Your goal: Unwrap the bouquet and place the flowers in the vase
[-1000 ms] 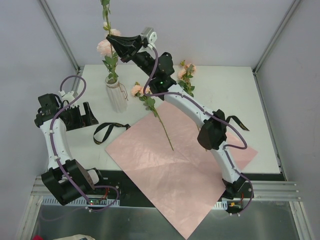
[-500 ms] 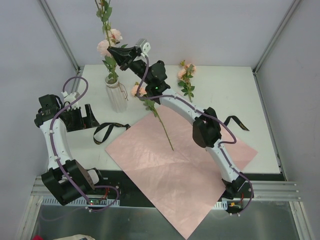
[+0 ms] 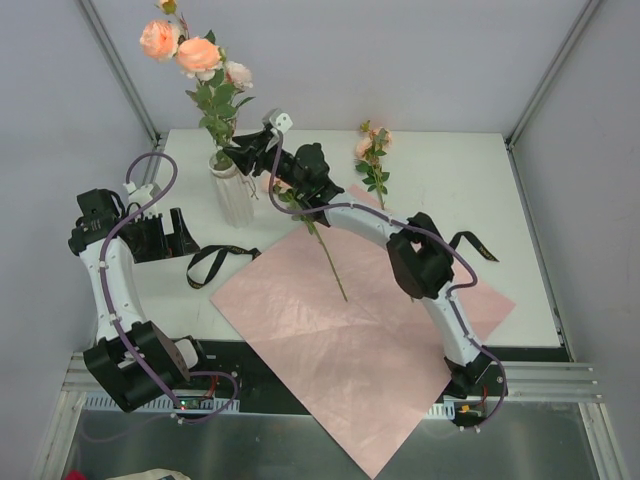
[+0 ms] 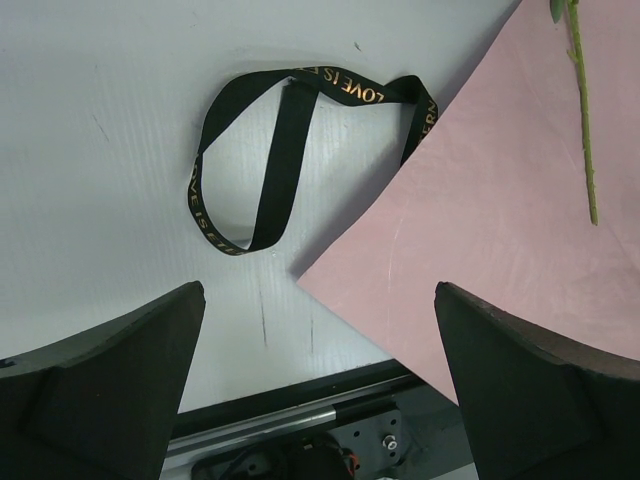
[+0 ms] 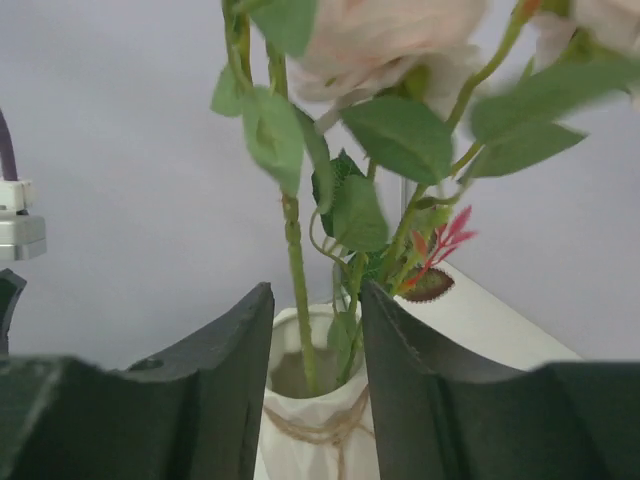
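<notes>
While the right gripper (image 3: 243, 156) hangs just right of the mouth of the vase (image 3: 232, 198), its jaws stand narrowly apart. The wrist view shows green stems running down through that gap into the vase, with open space beside them. Two flower stems already stand in the vase, their peach and pale pink blooms high above its rim and their leaves crowding the neck. One more rose (image 3: 326, 258) lies to the right of the vase, its head close by and its stem reaching away onto the pink paper (image 3: 350, 350), which lies flat and unfolded. Another sprig (image 3: 372, 158) lies farther right of the vase on the bare surface (image 3: 470, 180). On the near side of the vase a black ribbon (image 4: 280, 160) lies in a loose loop that meets the paper's edge. The left gripper (image 4: 315, 300) hovers to the near left of the vase, above the ribbon, with its jaws wide and empty.
</notes>
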`<state>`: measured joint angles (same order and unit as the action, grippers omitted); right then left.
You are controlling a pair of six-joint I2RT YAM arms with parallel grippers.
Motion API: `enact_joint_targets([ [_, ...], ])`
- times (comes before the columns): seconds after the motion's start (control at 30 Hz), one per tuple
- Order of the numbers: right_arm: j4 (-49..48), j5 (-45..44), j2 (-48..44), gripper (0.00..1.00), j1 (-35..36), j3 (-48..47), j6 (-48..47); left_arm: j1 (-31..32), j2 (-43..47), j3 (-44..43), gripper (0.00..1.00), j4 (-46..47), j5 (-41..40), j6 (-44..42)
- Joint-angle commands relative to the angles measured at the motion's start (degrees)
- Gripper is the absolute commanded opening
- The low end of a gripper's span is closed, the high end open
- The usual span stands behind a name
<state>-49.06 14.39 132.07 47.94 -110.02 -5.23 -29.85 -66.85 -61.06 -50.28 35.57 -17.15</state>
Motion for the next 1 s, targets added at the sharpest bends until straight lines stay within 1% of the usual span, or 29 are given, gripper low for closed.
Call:
enact_joint_targets([
  [0.0,0.2,1.2,-11.6,0.49,0.4,3.7,-0.8,-0.4,2.3,-0.9,0.99,-1.4,1.3,-1.6],
  [0.03,1.2,1.4,-12.6,0.51,0.4,4.5,-1.4,-0.4,2.3,-0.6,0.99,-1.5,1.1,-1.7],
  [0.07,2.8,1.6,-14.3,0.58,0.4,5.1,-2.0,-0.4,2.4,-0.6,0.99,-1.3,1.2,-1.7],
  [0.1,6.9,1.8,-14.8,0.63,0.5,5.0,-3.1,-0.4,2.4,-0.4,0.99,-1.2,1.2,-1.6],
  [0.13,9.0,1.8,-16.0,0.72,0.5,4.8,-3.5,-0.4,2.4,-0.1,0.99,-1.2,1.3,-1.7],
  [0.17,10.7,1.6,-16.8,0.78,0.5,4.9,-4.0,-0.4,2.4,0.1,0.99,-1.0,1.3,-1.6],
  [0.2,14.7,1.3,-17.7,0.84,0.4,5.2,-4.4,-0.4,2.6,0.1,0.99,-1.0,1.2,-1.7],
  [0.23,17.0,1.0,-19.6,0.99,0.3,5.5,-5.7,-0.4,2.6,0.1,0.99,-1.0,1.2,-1.6],
  [0.27,19.3,-0.1,-20.9,0.97,0.2,5.9,-6.4,-0.4,2.7,0.1,0.99,-1.0,1.0,-1.6],
  [0.3,24.8,-1.1,-22.1,0.96,0.2,7.2,-7.3,-0.5,2.8,0.2,0.99,-0.7,0.9,-1.6],
  [0.37,29.3,-4.6,-26.1,0.96,-0.5,9.5,-9.6,-0.5,2.9,0.4,0.99,-0.7,1.2,-1.5],
  [0.4,31.4,-5.8,-27.6,0.96,-0.9,13.2,-9.8,-0.5,2.9,0.4,0.99,-0.7,1.3,-1.6],
  [0.43,31.9,-7.3,-30.0,0.96,-2.1,15.3,-9.5,-0.5,2.7,0.4,0.99,-0.7,1.4,-1.6],
  [0.47,32.9,-12.1,-31.1,0.96,-2.8,16.8,-6.4,-0.5,2.6,0.2,0.99,-0.7,1.4,-1.6],
  [0.5,38.4,-14.0,-32.0,0.96,-3.6,17.5,-5.1,-0.4,2.5,0.1,0.99,-0.6,1.6,-1.6],
  [0.53,41.6,-16.2,-33.0,0.96,-5.3,18.3,-4.9,-0.5,2.4,0.0,0.99,-0.6,1.6,-1.6],
  [0.57,43.8,-16.4,-33.4,0.96,-6.4,18.7,-4.7,-0.5,2.5,-0.1,0.99,-0.7,1.6,-1.6],
  [0.6,47.6,-16.0,-33.5,0.96,-8.9,19.1,-4.4,-0.5,2.6,-0.2,0.99,-0.6,1.7,-1.7],
  [0.63,48.8,-15.6,-33.3,0.96,-10.2,19.1,-4.3,-0.5,2.8,-0.2,0.99,-0.7,1.7,-1.7],
  [0.67,52.4,-17.5,-32.6,0.96,-11.5,18.2,-3.9,-0.5,2.9,-0.2,0.99,-0.6,1.8,-1.7],
  [0.7,58.8,-20.3,-31.6,0.96,-12.4,16.8,-2.3,-0.5,3.0,-0.1,0.99,-0.7,1.9,-1.6],
  [0.77,65.7,-25.4,-27.3,0.96,-15.2,11.4,-1.3,-0.6,3.0,-0.1,0.99,-0.6,2.0,-1.4],
  [0.8,70.7,-26.7,-25.9,0.97,-16.7,9.9,0.4,-0.5,3.1,0.0,0.99,-0.7,2.1,-1.2],
  [0.83,73.1,-27.7,-23.0,0.99,-17.5,8.4,1.3,-0.5,3.2,0.1,0.99,-0.6,2.2,-1.3],
  [0.9,77.1,-29.4,-21.0,1.0,-18.8,7.1,2.3,-0.5,3.3,0.1,0.99,-0.6,2.3,-1.3],
  [0.97,77.8,-31.8,-19.3,0.95,-20.2,7.9,2.5,-0.5,3.5,0.2,0.99,-0.7,2.2,-1.2],
])
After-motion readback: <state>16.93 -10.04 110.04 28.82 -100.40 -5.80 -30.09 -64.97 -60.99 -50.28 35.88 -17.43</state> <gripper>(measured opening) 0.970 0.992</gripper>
